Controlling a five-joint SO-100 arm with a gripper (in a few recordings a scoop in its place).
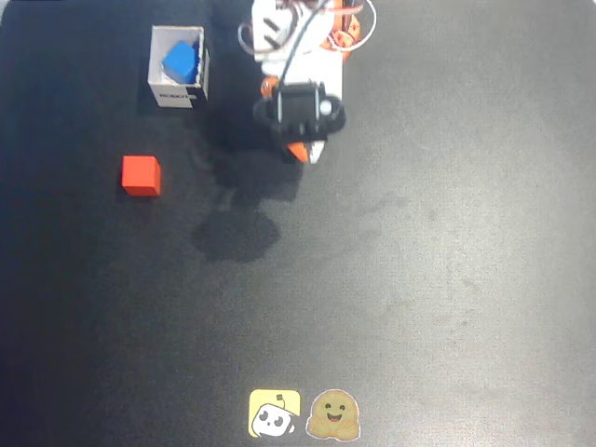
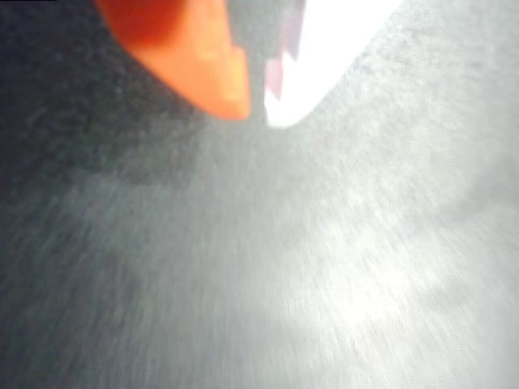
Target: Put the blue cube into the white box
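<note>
We see the blue cube (image 1: pixel 181 62) already sitting inside the white box (image 1: pixel 156 82), tilted a bit, leaning toward the box's right wall in the overhead view. The box stands upper left on the black table (image 1: pixel 447 261), label side facing down the picture. The red cube (image 1: pixel 141 175) lies below the box, well apart from it, untouched.

The gripper (image 1: pixel 304 152) is to the right of the box, near the arm's base, apart from both cubes. In the wrist view the gripper (image 2: pixel 255 109) has an orange finger (image 2: pixel 195 57) and a white finger (image 2: pixel 324 57) with tips nearly together, a thin gap between, nothing held. So we call it narrow and empty. That view is blurred, with table under the tips.

We judge the placing done; what's left is getting the arm to rest. To do it well we'd keep the gripper high and clear of the box wall, since the box looks light and a nudge could tip it or spill the cube. Stay away from the red cube too.
</note>
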